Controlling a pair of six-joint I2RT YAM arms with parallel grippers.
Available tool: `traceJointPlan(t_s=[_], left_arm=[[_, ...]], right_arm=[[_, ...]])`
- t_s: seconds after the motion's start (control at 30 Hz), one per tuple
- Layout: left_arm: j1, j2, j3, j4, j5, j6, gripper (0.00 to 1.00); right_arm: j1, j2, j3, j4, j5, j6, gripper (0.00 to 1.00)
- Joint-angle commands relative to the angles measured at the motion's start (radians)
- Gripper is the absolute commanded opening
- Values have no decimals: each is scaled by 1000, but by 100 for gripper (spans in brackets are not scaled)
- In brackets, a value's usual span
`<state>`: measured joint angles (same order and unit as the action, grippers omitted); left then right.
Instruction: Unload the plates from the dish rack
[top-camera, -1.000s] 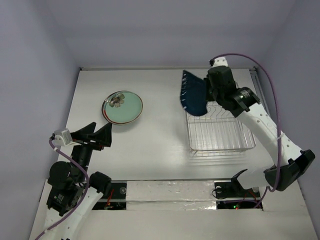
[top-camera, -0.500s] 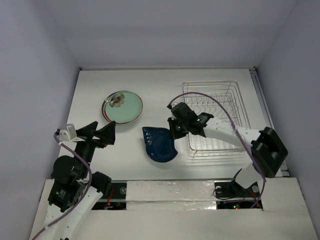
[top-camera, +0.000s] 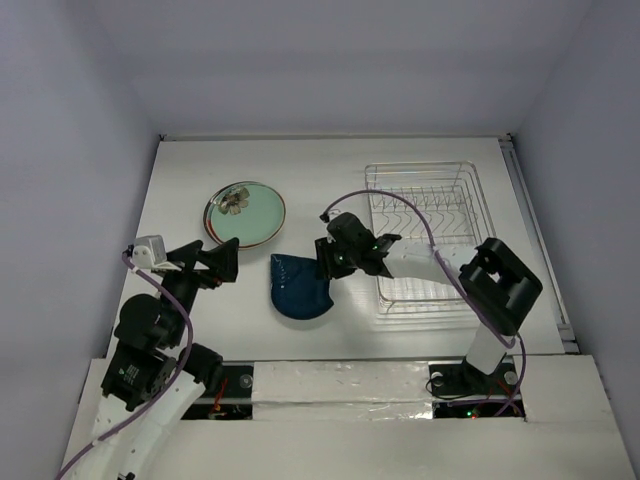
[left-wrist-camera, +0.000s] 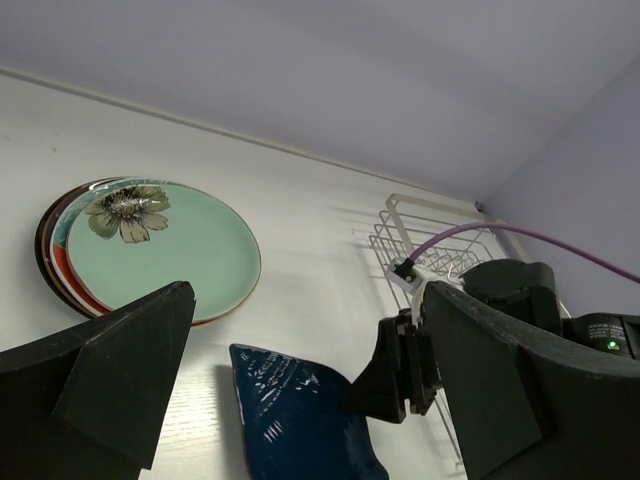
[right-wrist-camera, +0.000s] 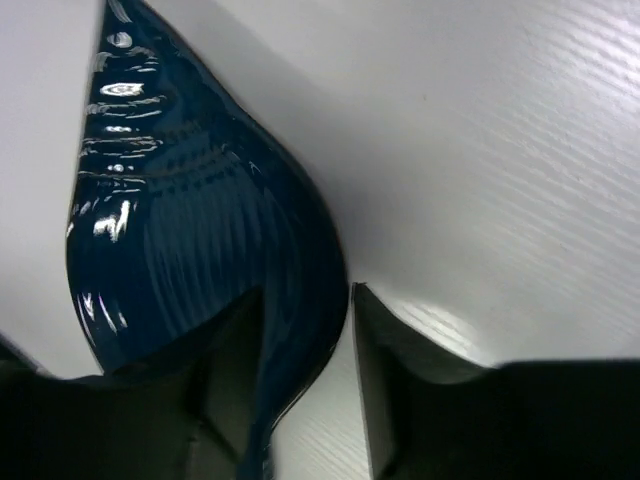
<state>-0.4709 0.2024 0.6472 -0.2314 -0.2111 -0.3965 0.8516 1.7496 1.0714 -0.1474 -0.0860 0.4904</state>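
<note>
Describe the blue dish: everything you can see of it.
The blue dish is dark, glossy and teardrop-shaped with fine ridges, ceramic by its look. It lies on the table, nearer than the plate stack and left of the rack. The right claw straddles its rim, jaws parted.

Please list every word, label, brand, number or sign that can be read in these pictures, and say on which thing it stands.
None: no text can be read in any view.
The flower plate, the dark blue dish and the dish rack bear no writing, only pattern or bare wire.
</note>
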Motion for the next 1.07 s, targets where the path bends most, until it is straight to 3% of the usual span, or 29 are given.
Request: traceJointPlan(t_s=[0.0,0.13,0.27,0.43,0.53,0.63,0.67,0.77,0.93,1.03], left_arm=[[2,15,9,33,4,1,99],[2,29,8,32,4,1,99],[2,26,9,27,4,-1,99],[2,38,20,37,4,21,99],[2,89,58,49,4,31,99],[2,133,115,67,4,36,99],[2,140,146,67,4,42,99],[2,157,198,63,4,70,99],[2,166,233,58,4,90,99],[2,181,223,66,4,81,99]], right_arm=[[10,8,-22,66,54,7,53],[10,-25,-37,52,80,5,81],[30,-109,-24,-9,187,-7,90],[30,-298,9,-107,273,-29,92],[30,-458,25,-162,348,-46,85],[30,-664,16,-193,434,-53,59],[30,-721,12,-199,451,-59,38],[30,-938,-19,-212,520,-68,9],[30,-1156,-82,-227,655,-73,8],[30,-1225,-129,-225,692,-59,30]])
